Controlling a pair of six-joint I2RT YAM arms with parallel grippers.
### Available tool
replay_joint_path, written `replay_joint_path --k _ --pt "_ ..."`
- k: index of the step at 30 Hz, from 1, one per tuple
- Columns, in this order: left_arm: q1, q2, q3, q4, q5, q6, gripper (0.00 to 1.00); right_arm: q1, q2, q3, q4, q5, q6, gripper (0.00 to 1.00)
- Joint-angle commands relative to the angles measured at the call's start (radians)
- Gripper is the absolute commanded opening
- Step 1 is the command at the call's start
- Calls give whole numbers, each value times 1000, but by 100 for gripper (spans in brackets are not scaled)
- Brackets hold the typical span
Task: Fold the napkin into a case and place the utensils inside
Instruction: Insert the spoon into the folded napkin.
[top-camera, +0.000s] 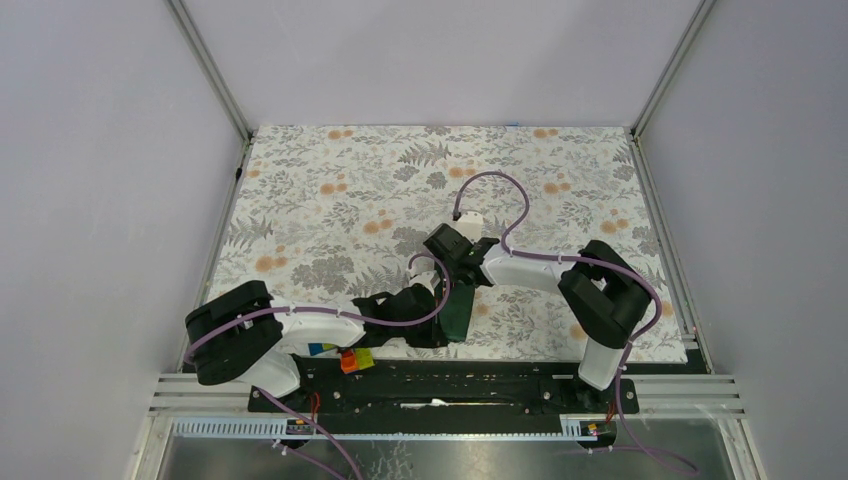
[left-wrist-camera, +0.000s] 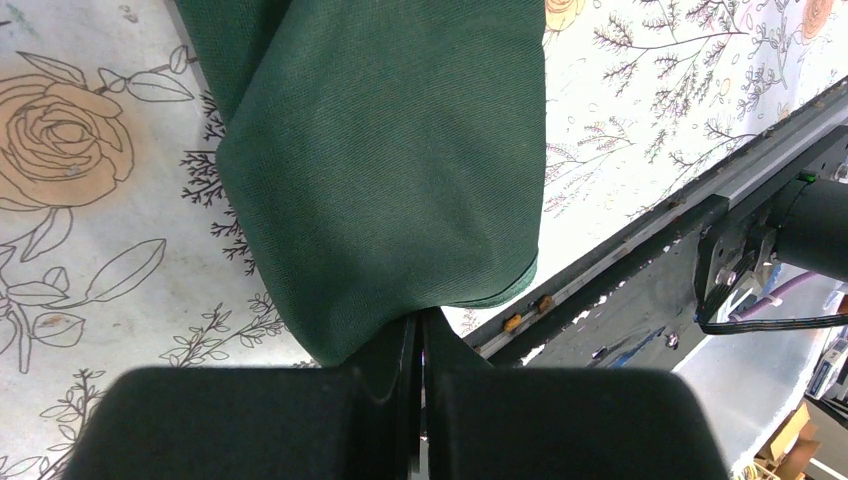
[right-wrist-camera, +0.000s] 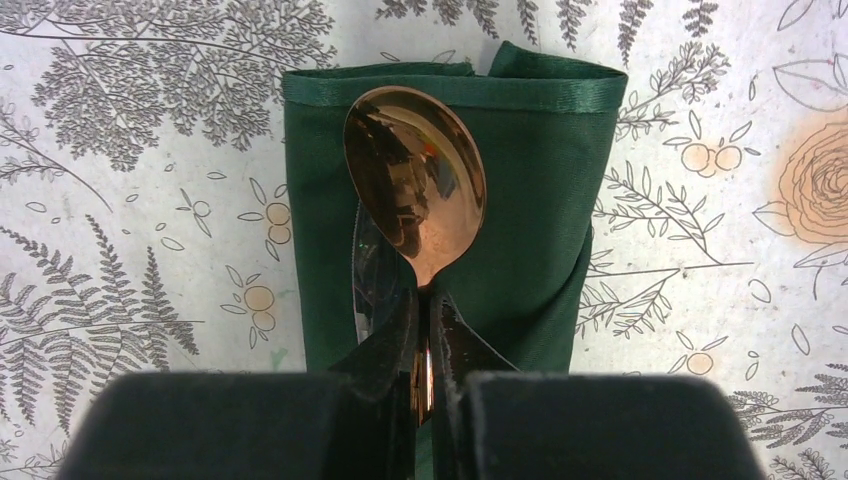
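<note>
The dark green napkin (right-wrist-camera: 530, 200) lies folded into a narrow layered case on the floral covering. It is near the table's front edge in the top view (top-camera: 458, 318). My right gripper (right-wrist-camera: 425, 300) is shut on the handle of the copper spoon (right-wrist-camera: 415, 185), whose bowl rests over the case near its folded top edge. A thin silver utensil (right-wrist-camera: 366, 270) shows just left of the spoon's neck, partly hidden. My left gripper (left-wrist-camera: 420, 325) is shut on the lower edge of the napkin (left-wrist-camera: 390, 160), next to the table's front edge.
Colourful plastic blocks (top-camera: 350, 358) sit at the front edge beside the left arm. The black metal base rail (left-wrist-camera: 640, 260) runs just beyond the napkin's end. The floral covering (top-camera: 340, 200) stretches to the back and both sides, ringed by grey walls.
</note>
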Motion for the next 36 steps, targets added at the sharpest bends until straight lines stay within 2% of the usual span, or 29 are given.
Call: replay_joint_path --k 1,9,14,18,23,30,36 --pt "11 24 6 -3 -23 9 0 27 -42 54 -55 43 -33 6" --pt "16 23 6 -6 -25 9 0 26 -59 16 -65 -14 33 6" --pt "19 20 5 -8 -27 9 0 27 -49 -10 -50 -77 90 10" --pt "23 10 7 -18 -34 18 0 28 -49 -23 -47 -68 87 21" --pt "30 7 6 -18 -32 23 0 26 -49 26 -94 -6 28 39" --pt "31 16 14 -17 -20 33 0 21 -49 86 -118 76 -37 51" --pt "30 1 22 -26 -25 51 1 -13 -70 128 -125 71 -109 57"
